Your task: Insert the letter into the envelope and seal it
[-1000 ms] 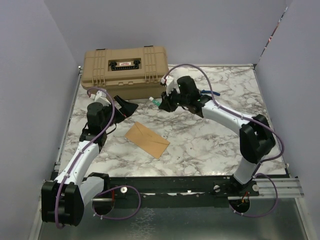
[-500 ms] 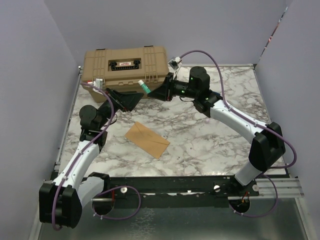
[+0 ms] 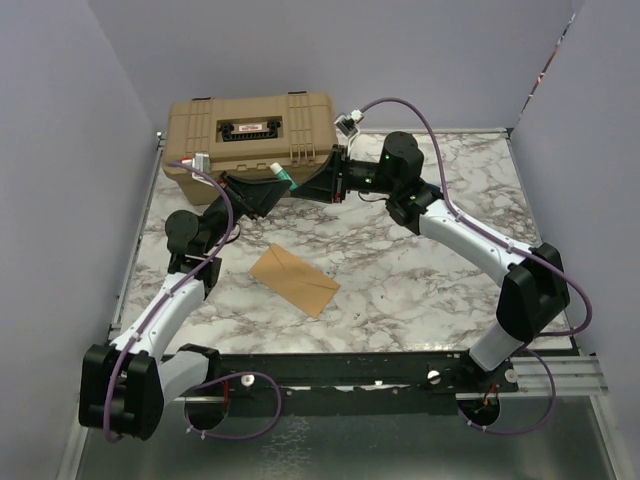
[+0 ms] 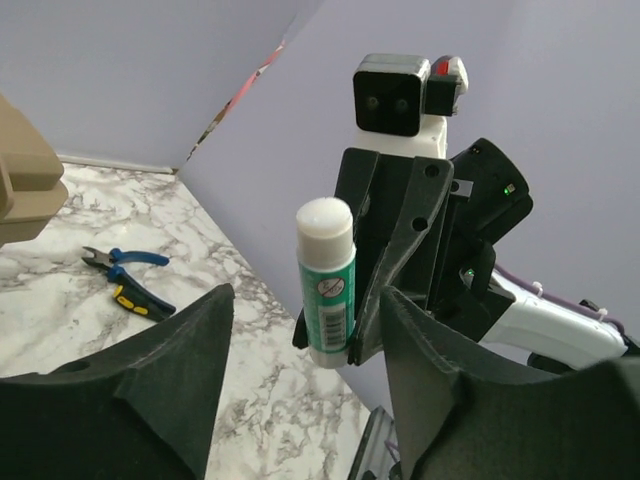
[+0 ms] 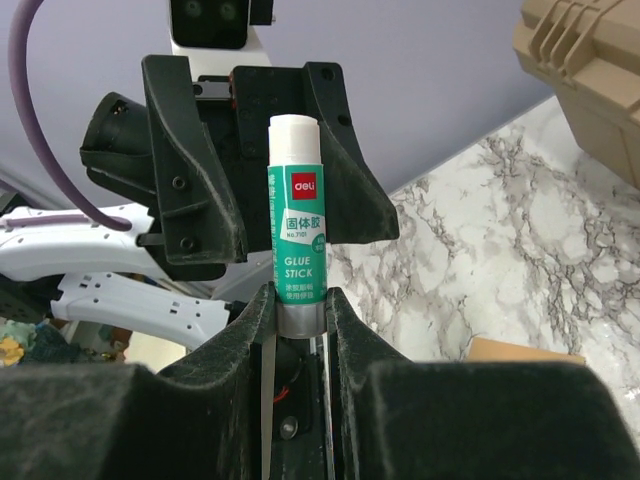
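The envelope [image 3: 294, 278] lies flat and orange-brown on the marble table, closed side up; one corner shows in the right wrist view [image 5: 520, 350]. The letter is out of view. My right gripper [image 3: 300, 185] [image 5: 298, 298] is shut on the base of a green and white glue stick [image 3: 282, 173] [image 5: 297, 250], held in the air with its cap end toward my left gripper. My left gripper [image 3: 262, 195] [image 4: 305, 300] is open and empty and faces the stick [image 4: 326, 285]. The stick lines up with the gap between its fingers; I see no contact.
A tan hard case [image 3: 250, 135] stands shut at the back left, just behind both grippers. Blue-handled pliers [image 4: 130, 280] lie on the table at the back right. Purple walls close in the table on three sides.
My right gripper has carried the glue stick up and to the left, turning it toward the left gripper. My left gripper has risen and moved right to face it. The envelope has not moved.
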